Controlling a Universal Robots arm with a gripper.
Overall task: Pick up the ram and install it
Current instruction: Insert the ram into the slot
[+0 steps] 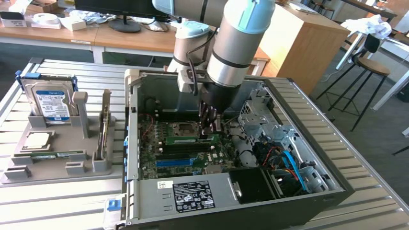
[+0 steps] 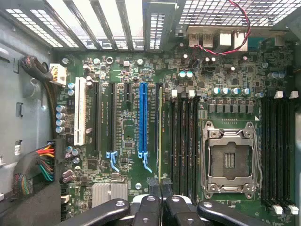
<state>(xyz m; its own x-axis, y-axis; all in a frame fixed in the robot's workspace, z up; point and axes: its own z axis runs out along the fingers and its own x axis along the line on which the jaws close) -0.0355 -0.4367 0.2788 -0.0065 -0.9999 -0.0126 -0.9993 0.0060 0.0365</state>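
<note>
Tool point(image 1: 210, 133) is down inside the open computer case point(image 1: 182, 194), jaws closed almost fully on the ram point(image 1: 189, 140). The stick lies level at the black memory slots point(image 1: 180, 149) beside the processor socket point(image 1: 185, 128); whether it already touches a slot we cannot tell. For a good seating we judge that the stick's lower edge must run parallel to one slot and sit squarely over it, end clips open. The push should then go straight down and even along the length — any tilt and one end will likely ride high. The wrist view gives what the exterior view does not: the ram point(image 2: 160, 127) edge-on, a thin green line running out from the closed tool point(image 2: 161, 190), so we can check its line directly against the slot bank point(image 2: 183, 136). The exterior view in turn gives the stick's height over the board, and the grey parts holder point(image 1: 38, 175) on the tabletop point(image 1: 57, 211) outside the case.
</note>
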